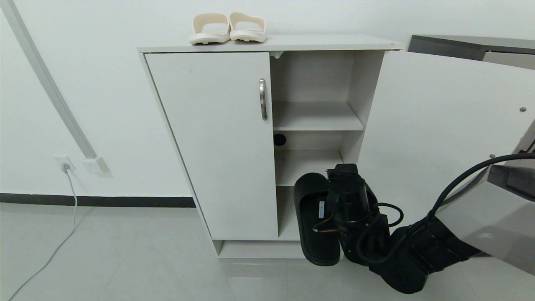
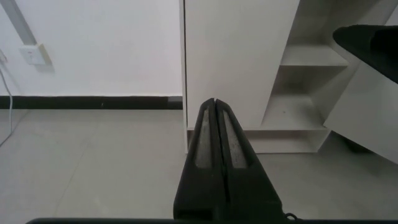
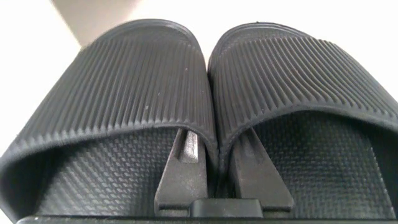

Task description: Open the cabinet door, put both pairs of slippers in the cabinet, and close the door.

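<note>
Holding black slippers (image 1: 315,217) near open cabinet (image 1: 209,146); right jaws clamp both inner edges so pair moves together. Left jaws closed, empty.

Right arm (image 1: 411,255) stretched low and forward, right gripper (image 3: 217,171) clamped on slippers (image 1: 314,211), left gripper (image 2: 214,127) closed tight, pointing forward

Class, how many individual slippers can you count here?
4. Two cream slippers sit side by side on the cabinet top; two black slippers are pinched together in the right gripper. Others may hide behind the shut door.
</note>
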